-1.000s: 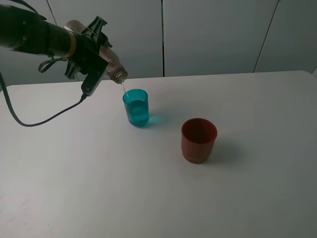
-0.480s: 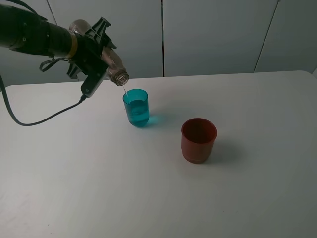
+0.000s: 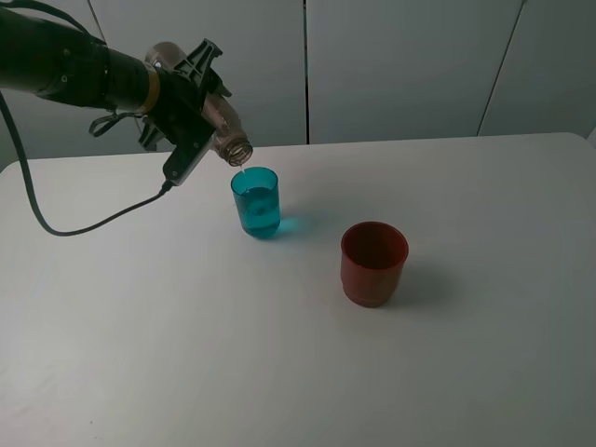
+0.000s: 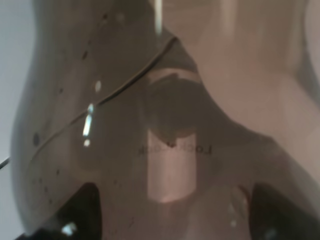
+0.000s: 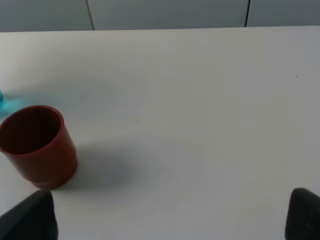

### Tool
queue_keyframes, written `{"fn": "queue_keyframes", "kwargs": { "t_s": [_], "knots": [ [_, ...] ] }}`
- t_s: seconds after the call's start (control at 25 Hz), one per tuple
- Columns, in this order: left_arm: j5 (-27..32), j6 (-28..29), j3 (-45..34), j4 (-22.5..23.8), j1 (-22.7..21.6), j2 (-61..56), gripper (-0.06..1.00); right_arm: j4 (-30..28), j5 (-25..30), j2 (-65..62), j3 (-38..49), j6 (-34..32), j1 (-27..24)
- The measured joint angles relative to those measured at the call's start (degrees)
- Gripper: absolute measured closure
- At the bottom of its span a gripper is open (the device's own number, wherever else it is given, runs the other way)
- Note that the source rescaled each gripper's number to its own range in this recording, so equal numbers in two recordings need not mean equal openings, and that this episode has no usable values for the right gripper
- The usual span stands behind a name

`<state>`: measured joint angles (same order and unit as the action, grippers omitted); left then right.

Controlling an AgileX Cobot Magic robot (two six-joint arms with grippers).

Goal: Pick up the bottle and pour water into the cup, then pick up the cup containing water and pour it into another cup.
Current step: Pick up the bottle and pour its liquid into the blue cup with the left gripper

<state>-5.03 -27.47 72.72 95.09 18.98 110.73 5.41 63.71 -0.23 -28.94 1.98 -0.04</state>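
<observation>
My left gripper (image 3: 193,107) is shut on the clear brownish bottle (image 3: 223,130) and holds it tilted steeply, its open mouth just above the far-left rim of the teal cup (image 3: 255,200). A thin trickle of water falls from the mouth into the cup, which holds water. The bottle fills the left wrist view (image 4: 170,125). The red-brown cup (image 3: 373,263) stands upright to the right and nearer; it also shows in the right wrist view (image 5: 36,145). My right gripper (image 5: 167,217) is open and empty, well apart from the red cup.
Everything stands on a white table (image 3: 186,354). A black cable (image 3: 93,223) hangs from the left arm and loops in the air at the left. White wall panels rise behind the table's far edge.
My left gripper with the bottle has shifted slightly right and down, bringing the mouth closer over the teal cup. The water stream has thinned. The cups have not moved.
</observation>
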Motion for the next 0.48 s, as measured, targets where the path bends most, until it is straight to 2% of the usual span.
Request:
{"fn": "queue_keyframes", "kwargs": {
  "t_s": [0.48],
  "knots": [
    [0.5,-3.7,1.7,3.6,0.4,1.0,0.92,0.0,0.0,0.0,0.0,0.0,0.0]
  ]
}}
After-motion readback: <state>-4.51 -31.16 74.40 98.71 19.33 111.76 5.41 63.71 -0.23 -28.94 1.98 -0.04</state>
